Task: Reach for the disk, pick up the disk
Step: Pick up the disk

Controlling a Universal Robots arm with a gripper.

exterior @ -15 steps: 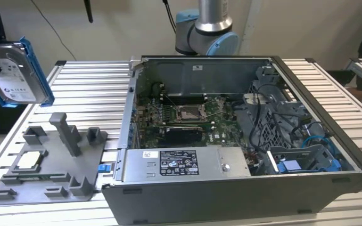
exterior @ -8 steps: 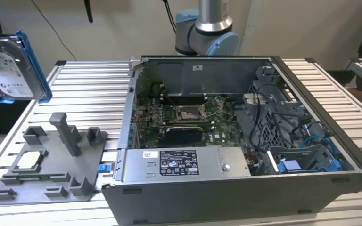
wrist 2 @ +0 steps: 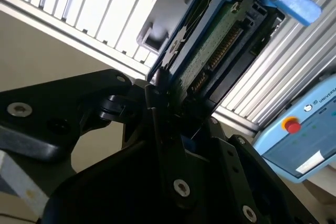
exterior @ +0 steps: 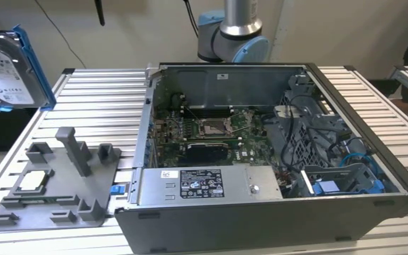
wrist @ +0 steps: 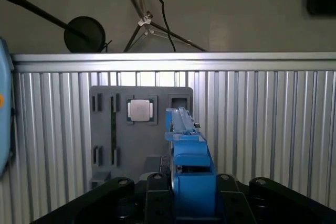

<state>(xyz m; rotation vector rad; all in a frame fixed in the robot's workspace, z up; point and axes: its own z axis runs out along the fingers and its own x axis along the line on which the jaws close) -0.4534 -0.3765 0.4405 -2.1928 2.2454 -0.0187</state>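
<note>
The disk (exterior: 9,66), a silver-grey hard drive with a white label and bright blue rails, hangs upright in the air at the exterior view's upper left, above the slatted table. In the second wrist view its green circuit-board underside (wrist 2: 210,51) faces the camera on my gripper (wrist 2: 165,90), whose black fingers are shut on its near edge. In the first wrist view the disk's blue rail (wrist: 186,145) stands edge-on between the fingers of the gripper (wrist: 190,181), over the grey fixture.
A grey plastic fixture (exterior: 55,186) with a small square silver chip (exterior: 35,181) lies on the slatted aluminium table (exterior: 91,95). An open computer case (exterior: 261,159) stands in the middle, the arm's base (exterior: 232,37) behind it. A light blue pendant (wrist 2: 304,129) lies beside the table.
</note>
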